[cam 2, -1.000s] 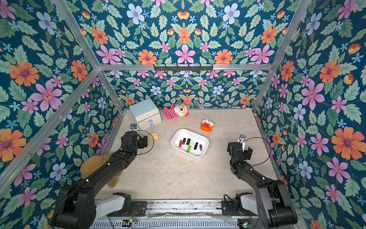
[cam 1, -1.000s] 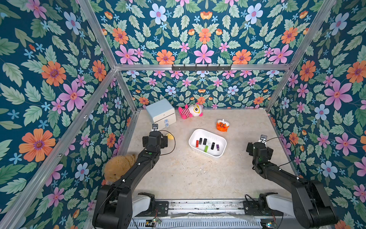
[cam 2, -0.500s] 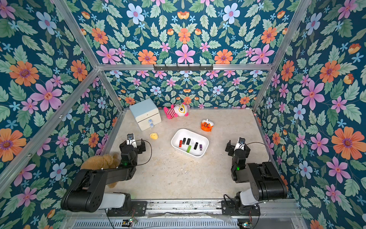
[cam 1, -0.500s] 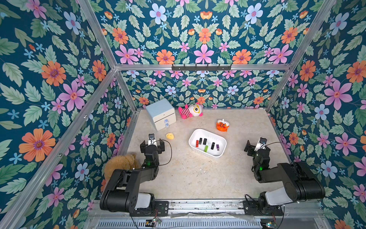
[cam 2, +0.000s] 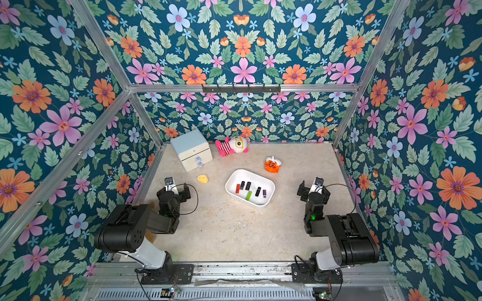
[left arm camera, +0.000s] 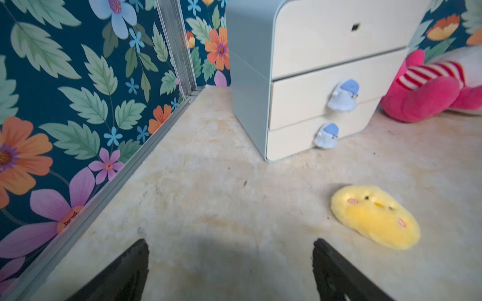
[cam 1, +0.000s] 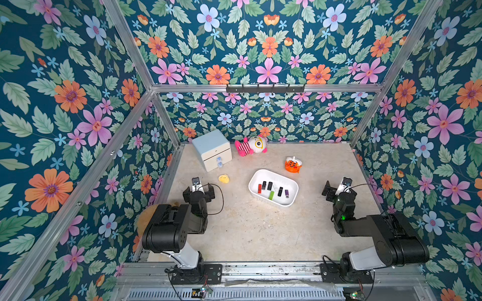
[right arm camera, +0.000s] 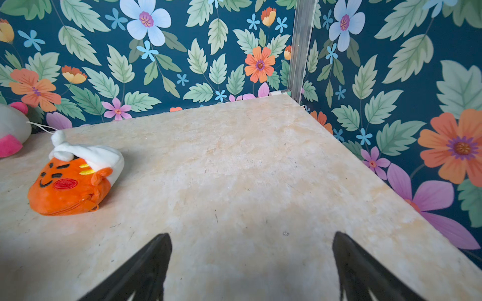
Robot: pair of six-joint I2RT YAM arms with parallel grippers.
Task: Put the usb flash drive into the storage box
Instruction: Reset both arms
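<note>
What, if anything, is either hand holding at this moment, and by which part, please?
Nothing is held: the left hand and the right hand both stand open, with only the beige marbled tabletop showing between the jaws.

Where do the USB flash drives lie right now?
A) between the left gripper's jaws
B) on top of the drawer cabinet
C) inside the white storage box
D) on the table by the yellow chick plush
C: both top views show the USB flash drives in a row inside the white storage box.
</note>
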